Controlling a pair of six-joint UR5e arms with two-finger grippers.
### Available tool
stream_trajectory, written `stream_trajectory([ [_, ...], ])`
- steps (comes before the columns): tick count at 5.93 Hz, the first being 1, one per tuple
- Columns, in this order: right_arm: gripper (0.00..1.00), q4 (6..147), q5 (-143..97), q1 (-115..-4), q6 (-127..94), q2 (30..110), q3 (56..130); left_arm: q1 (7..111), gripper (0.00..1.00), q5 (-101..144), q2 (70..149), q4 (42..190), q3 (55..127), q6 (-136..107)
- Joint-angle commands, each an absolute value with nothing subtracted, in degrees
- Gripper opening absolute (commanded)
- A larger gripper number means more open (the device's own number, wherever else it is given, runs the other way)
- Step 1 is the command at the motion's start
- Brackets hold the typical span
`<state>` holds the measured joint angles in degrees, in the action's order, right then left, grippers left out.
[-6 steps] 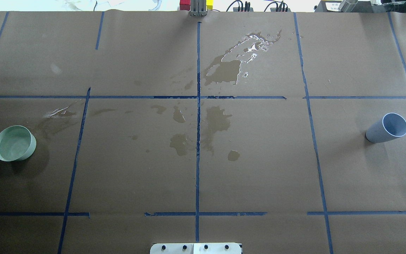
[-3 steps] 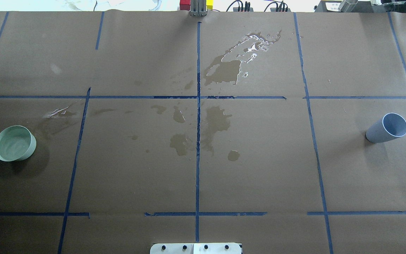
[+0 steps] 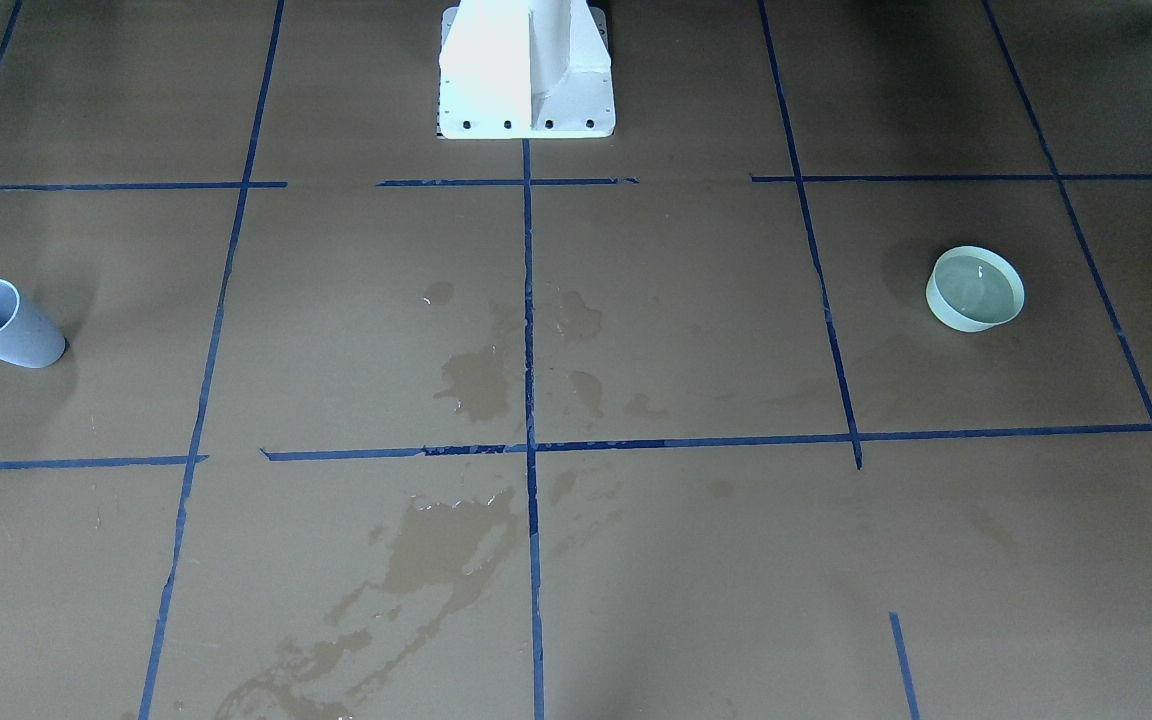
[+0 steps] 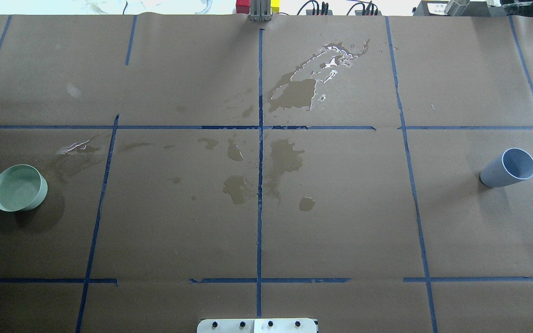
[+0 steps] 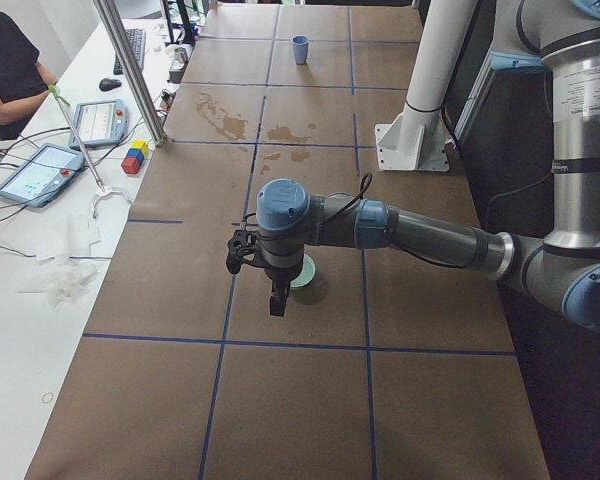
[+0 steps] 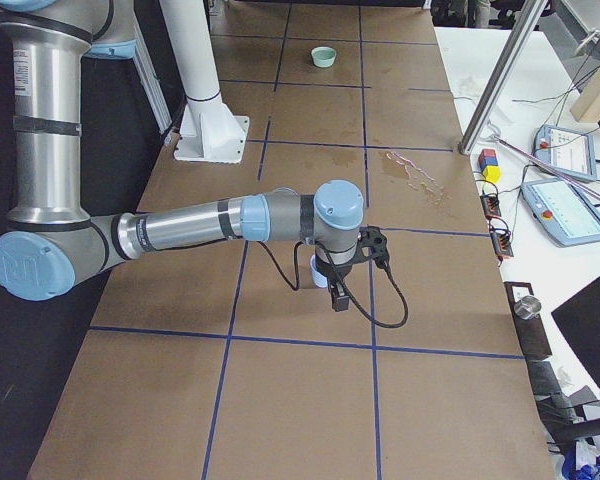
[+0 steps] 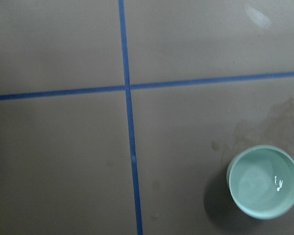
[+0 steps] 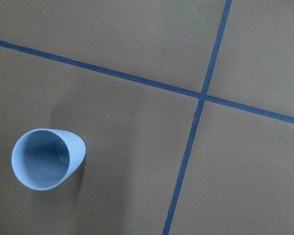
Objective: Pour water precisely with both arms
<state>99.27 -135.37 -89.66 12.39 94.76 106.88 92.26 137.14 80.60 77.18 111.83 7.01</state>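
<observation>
**Two claws up, two vessels down, nothing gripped**

We see the left claw (image 5: pixel 276 300) hanging above the table, with the green bowl (image 7: pixel 263 181) below it and a little off to one side, not straight underneath. The water (image 7: pixel 255 182) lies in that bowl as a pale sheen with one small glint. The right claw (image 6: pixel 337 295) hangs the same way over the blue cup (image 8: pixel 46 159), which stands upright below it and off to the side. It looks empty to us. Only the side cameras catch either claw, so we cannot tell whether the fingers stand apart or together. Neither vessel is held.

We think the bowl is the worry. It is wide and low, so a pinch on one wall could let it swing or slip, and the water would slop out before any pour begins. A broad rim also sheds a wide stream, while the cup's mouth is narrow, so a slight misalignment would send water past it. The cup looks light, and a descent off-centre could knock it over. Wet stains (image 4: pixel 289 95) already mark the brown paper (image 4: pixel 340 222).
</observation>
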Motion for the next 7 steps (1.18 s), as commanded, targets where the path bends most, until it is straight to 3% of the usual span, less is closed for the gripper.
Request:
stream_trajectory([
  [1, 1.0, 99.05, -134.83, -89.56, 12.66, 96.32, 106.79, 92.29, 1.0, 137.29, 78.05, 76.03, 110.49, 8.61],
  [3, 1.0, 91.81, -134.91, -89.56, 11.87, 101.4, 106.18, 92.2, 1.0, 137.2, 78.05, 76.03, 108.29, 8.7],
  [7, 1.0, 91.58, -135.7, -89.38, 11.43, 101.6, 103.62, 92.11, 1.0, 137.37, 77.87, 82.04, 102.84, 8.52],
])
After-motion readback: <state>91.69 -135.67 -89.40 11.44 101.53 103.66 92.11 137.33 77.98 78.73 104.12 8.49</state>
